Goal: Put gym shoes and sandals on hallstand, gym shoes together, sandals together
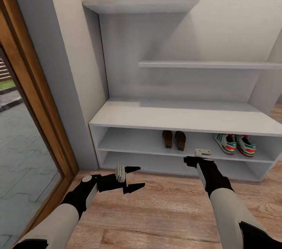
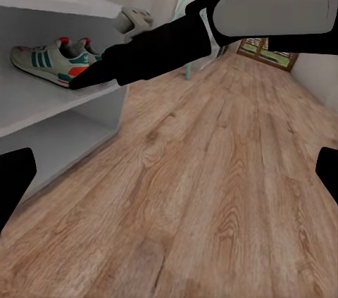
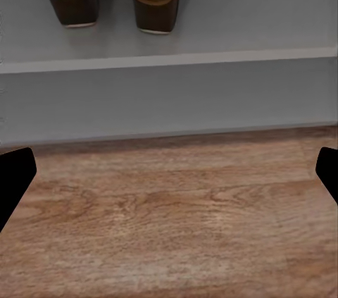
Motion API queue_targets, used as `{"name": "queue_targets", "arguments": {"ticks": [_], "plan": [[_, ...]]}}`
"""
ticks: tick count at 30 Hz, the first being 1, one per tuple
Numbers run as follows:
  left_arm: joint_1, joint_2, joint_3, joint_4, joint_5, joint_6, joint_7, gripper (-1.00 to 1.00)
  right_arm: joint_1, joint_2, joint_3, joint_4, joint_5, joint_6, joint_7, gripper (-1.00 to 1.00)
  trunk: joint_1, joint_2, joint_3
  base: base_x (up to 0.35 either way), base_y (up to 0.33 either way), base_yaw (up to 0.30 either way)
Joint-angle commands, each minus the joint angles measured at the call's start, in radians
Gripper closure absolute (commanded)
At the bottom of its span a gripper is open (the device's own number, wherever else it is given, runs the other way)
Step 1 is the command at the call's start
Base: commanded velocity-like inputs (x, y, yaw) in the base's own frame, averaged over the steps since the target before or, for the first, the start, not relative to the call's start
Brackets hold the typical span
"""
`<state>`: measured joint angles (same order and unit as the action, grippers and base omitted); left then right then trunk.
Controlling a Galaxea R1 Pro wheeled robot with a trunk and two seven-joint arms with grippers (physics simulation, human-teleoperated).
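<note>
Our left gripper (image 1: 133, 180) spread wide, nothing held, low over floor (image 1: 164, 213). Our right gripper (image 1: 192, 160) spread too, empty, facing rack (image 1: 180, 117). Sandals (image 1: 174, 139) together on upper tier; gym shoes (image 1: 235, 144) together further right, same tier.

1. Sneakers (image 2: 53, 62): pair side by side on shoe rack (image 2: 42, 104) upper shelf, w/ green stripes, red-orange patches.
2. Right arm (image 2: 183, 34) crosses in front, dark forearm, grey-white upper section.
3. Wood floor (image 2: 211, 192) below.
4. Left gripper (image 2: 169, 182): fingertips wide apart, nothing btwn.
</note>
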<state>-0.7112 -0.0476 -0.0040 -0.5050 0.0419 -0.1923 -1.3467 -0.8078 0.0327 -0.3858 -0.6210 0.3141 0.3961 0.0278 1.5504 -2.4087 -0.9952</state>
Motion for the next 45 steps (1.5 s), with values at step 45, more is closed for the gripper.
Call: {"name": "queue_targets", "arguments": {"ticks": [45], "plan": [[-0.001,0.025,0.001,0.002,0.005,-0.007,-0.002,-1.00,-0.001,0.003,-0.005,0.345,0.006,0.002,0.002,-1.00,-0.173,0.315,0.140,0.000,0.000,0.000]]}}
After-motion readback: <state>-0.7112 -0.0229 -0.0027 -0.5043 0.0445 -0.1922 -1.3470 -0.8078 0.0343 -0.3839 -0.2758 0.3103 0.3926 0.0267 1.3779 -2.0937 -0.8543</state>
